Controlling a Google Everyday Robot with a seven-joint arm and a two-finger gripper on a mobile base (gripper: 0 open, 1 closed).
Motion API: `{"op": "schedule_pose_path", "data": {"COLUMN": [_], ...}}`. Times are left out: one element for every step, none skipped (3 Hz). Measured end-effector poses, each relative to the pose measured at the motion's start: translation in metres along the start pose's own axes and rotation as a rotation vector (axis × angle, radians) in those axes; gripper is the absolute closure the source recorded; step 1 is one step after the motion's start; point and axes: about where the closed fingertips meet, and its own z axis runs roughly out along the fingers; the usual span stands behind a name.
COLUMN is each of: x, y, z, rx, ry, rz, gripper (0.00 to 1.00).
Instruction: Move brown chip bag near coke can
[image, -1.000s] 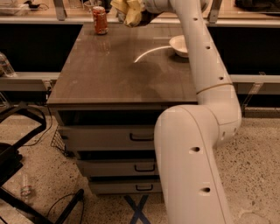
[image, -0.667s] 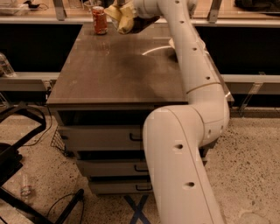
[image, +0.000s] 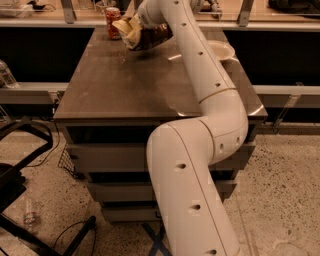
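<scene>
Camera view: the gripper (image: 141, 22) sits at the far end of the table (image: 125, 90), largely hidden behind the white arm's (image: 200, 75) wrist, so whether it is clamped or loose cannot be told. The brown chip bag (image: 146, 36) lies tilted right against the gripper and just below it, its pale end pointing left. Just left of the gripper stands the coke can (image: 113, 22), its top hard to make out. A white bowl (image: 222, 50), to the gripper's right, is partly covered by the arm.
</scene>
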Motion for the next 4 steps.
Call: {"op": "schedule_pose_path", "data": {"x": [0.002, 0.004, 0.006, 0.007], "y": [0.004, 0.007, 0.009, 0.012], "z": [0.004, 0.009, 0.011, 0.015], "rx": [-0.006, -0.012, -0.015, -0.02], "ry": [0.007, 0.011, 0.014, 0.017], "rz": [0.014, 0.015, 0.015, 0.015], "gripper": [0.75, 0.44, 0.21, 0.01]}}
